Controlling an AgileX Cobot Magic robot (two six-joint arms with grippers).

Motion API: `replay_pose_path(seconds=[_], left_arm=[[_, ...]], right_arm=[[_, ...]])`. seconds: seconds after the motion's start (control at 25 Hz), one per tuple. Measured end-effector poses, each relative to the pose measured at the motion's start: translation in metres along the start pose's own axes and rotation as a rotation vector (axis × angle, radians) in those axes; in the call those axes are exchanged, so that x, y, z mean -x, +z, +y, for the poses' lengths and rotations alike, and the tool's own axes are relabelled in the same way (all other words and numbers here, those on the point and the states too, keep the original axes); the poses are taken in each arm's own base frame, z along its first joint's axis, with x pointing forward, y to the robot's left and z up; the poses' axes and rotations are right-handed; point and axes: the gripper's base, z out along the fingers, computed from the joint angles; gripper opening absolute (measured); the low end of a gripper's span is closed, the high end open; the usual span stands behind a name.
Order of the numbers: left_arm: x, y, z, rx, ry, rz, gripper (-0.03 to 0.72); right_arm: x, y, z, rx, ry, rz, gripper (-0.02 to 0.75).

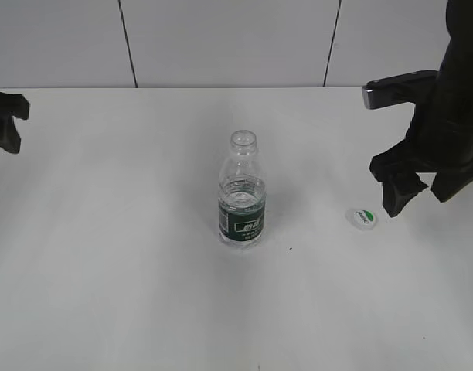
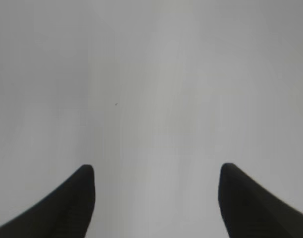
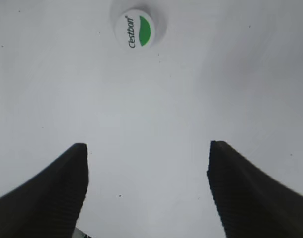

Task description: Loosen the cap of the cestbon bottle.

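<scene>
The cestbon bottle stands upright at the middle of the white table, clear plastic with a dark green label band, its neck open with no cap on it. The cap, white with a green mark, lies flat on the table to the bottle's right; it also shows at the top of the right wrist view. My right gripper is open and empty, just right of the cap. My left gripper is open and empty at the far left, over bare table.
The white table meets a white panelled wall at the back. A small dark speck lies on the table right of the bottle.
</scene>
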Motion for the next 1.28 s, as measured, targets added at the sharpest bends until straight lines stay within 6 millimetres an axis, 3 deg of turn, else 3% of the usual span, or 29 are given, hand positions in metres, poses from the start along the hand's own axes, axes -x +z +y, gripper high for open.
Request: replay_pose_path(seconds=[0.16, 0.52, 1.08, 1.28], left_arm=[[0.001, 0.004, 0.015, 0.025, 0.000, 0.094, 0.467], [-0.001, 0.003, 0.014, 0.014, 0.055, 0.126, 0.467], [-0.008, 0.001, 0.013, -0.002, 0.037, 0.203, 0.452], [-0.008, -0.024, 0.016, 0.001, 0.041, 0.139, 0.452]], right_arm=[[-0.001, 0.000, -0.010, 0.006, 0.038, 0.004, 0.573], [-0.009, 0.000, -0.053, 0.013, 0.173, 0.020, 0.578], [-0.015, -0.002, -0.060, -0.006, 0.172, 0.059, 0.588], [-0.022, -0.023, -0.058, -0.013, 0.172, 0.014, 0.588]])
